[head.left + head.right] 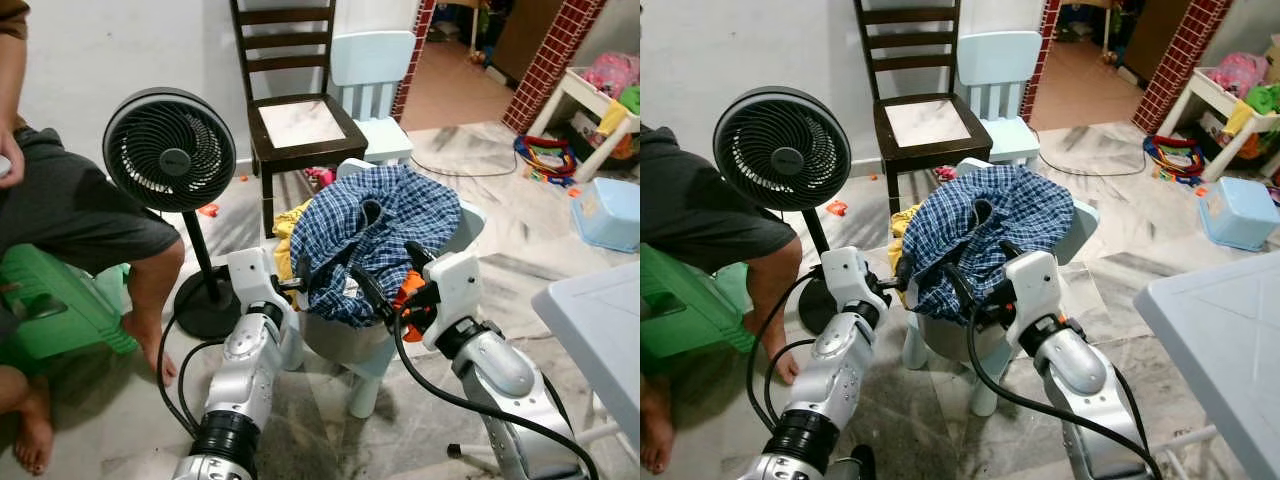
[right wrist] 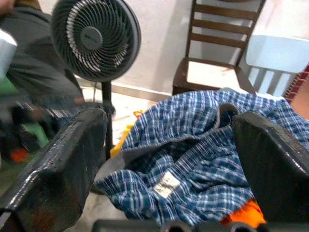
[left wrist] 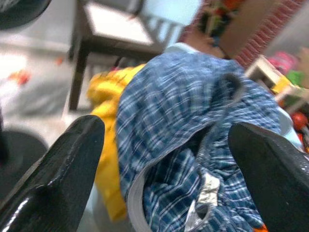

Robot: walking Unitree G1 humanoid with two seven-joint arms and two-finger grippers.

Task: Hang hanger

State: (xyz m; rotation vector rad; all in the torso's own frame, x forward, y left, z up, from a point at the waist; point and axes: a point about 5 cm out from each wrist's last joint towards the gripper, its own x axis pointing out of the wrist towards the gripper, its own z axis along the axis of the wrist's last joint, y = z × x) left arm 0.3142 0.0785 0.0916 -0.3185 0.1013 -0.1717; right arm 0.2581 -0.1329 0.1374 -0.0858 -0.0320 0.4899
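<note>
Small pale-blue chair (image 1: 470,225), blue plaid shirt (image 1: 375,235) heaped on it

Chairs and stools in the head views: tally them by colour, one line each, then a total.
Dark brown wooden chair: 1
Pale blue child's chair against the wall: 1
Pale blue child's chair under the blue plaid shirt: 1
Green stool under the seated person: 1
Total: 4
</note>
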